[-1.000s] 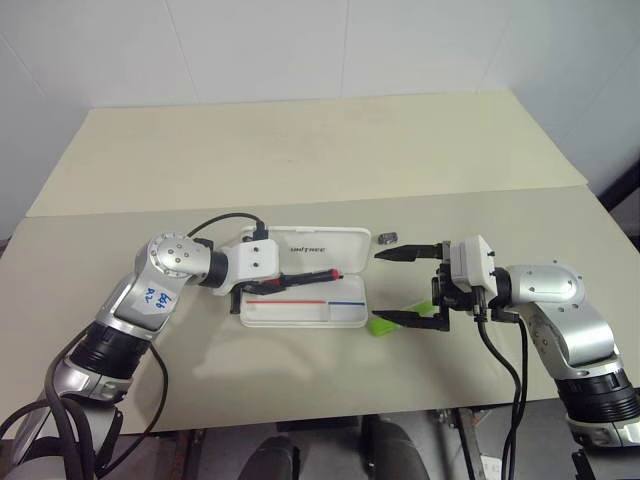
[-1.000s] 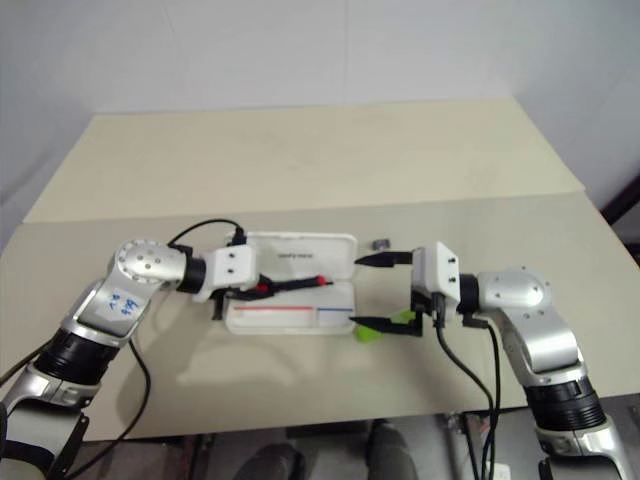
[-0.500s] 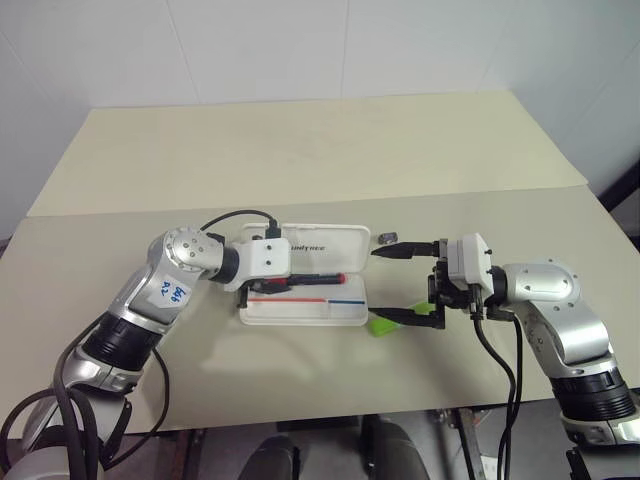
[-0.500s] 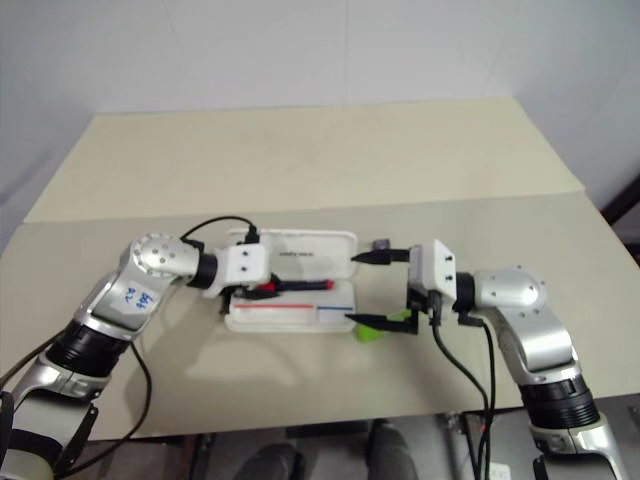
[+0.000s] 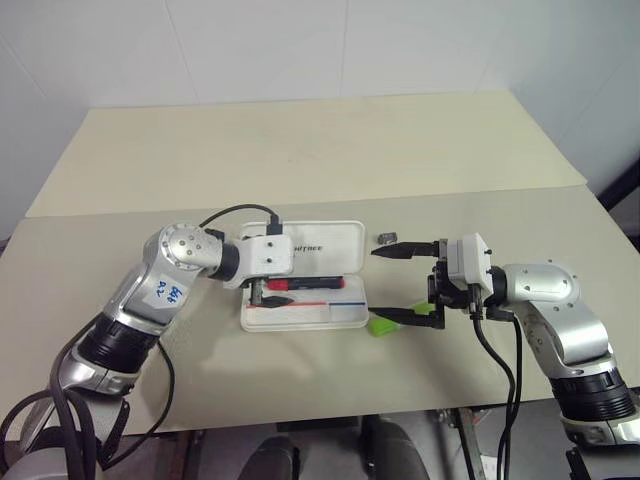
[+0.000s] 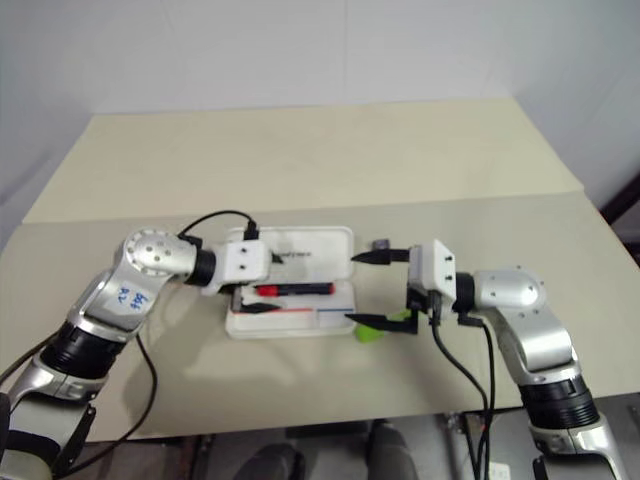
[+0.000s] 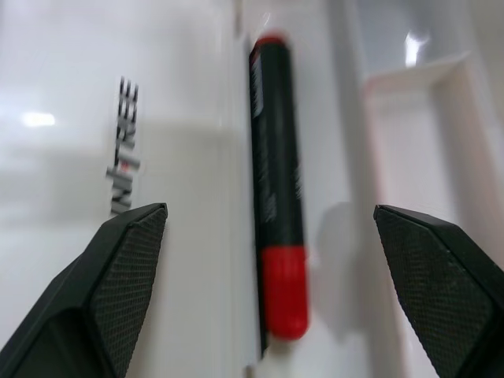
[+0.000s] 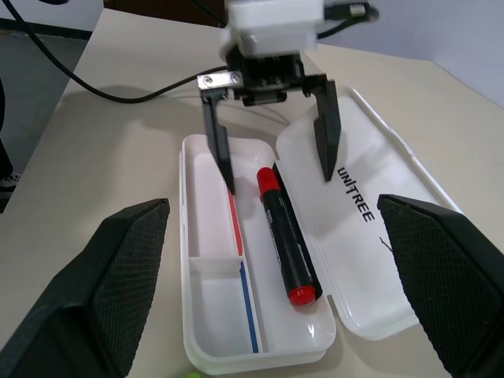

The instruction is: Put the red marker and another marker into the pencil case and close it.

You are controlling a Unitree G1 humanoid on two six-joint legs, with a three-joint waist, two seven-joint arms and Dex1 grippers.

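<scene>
- Your left gripper (image 8: 272, 130) hangs, jaws wide, over the red marker (image 8: 285, 239) in the open pencil case (image 8: 201, 354)
- Your right gripper (image 5: 392, 284), jaws wide, is held higher than the green highlighter (image 5: 380, 324) on the tabletop (image 5: 300, 150)

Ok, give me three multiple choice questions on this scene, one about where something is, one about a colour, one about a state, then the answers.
1. Where does the red marker lie?
A. In the open pencil case
B. On the table beside the case
C. In the right hand

2. What colour is the marker on the table by the right hand?
A. Blue
B. Lime green
C. Orange

3. How is the left hand?
A. Shut on the red marker
B. Open above the case
C. Shut on the lid

Answers: 1 A, it rests along the tray by the hinge. 2 B, the green marker lies just outside the case. 3 B, its fingers stand apart with the marker free below.
</scene>
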